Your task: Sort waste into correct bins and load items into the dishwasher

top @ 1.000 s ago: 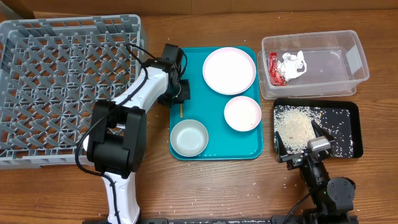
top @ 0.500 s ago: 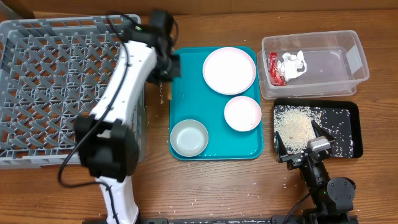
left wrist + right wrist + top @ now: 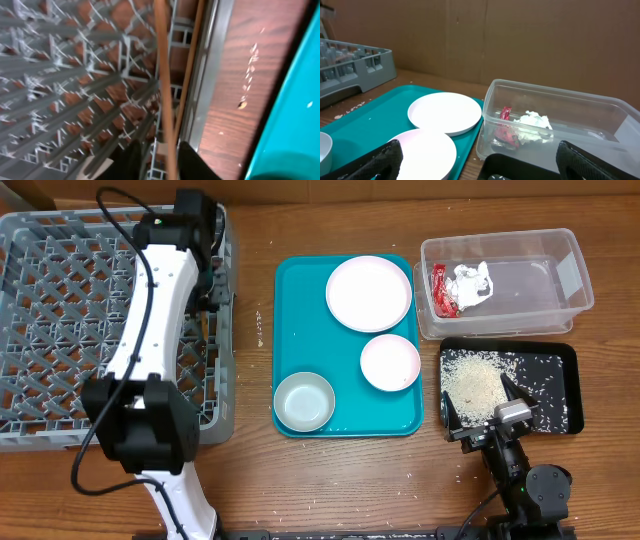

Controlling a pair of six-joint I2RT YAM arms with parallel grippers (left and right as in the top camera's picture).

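The left tool (image 3: 160, 150) hangs over the right-hand edge of the grey dish rack (image 3: 60, 310). One chopstick runs out from between its dark fingers (image 3: 131, 156) and another lies along the rack's lattice wall. The jaws stand a little apart around the stick, and I cannot tell whether they actually pinch it.

The right tool (image 3: 487, 167) is held high at the near end of the black tray (image 3: 560, 360), spread wide with nothing in it. A heap of rice (image 3: 475, 380) lies in that tray just ahead of it, and a few stray grains dot the counter (image 3: 330, 480).

On the teal tray (image 3: 300, 330) are a big white plate (image 3: 369, 292), a smaller dish (image 3: 390, 362) and a bowl (image 3: 304, 401). In the clear tub (image 3: 540, 275) behind the black tray, a red wrapper (image 3: 441, 288) lies beside a crumpled tissue (image 3: 473, 282).
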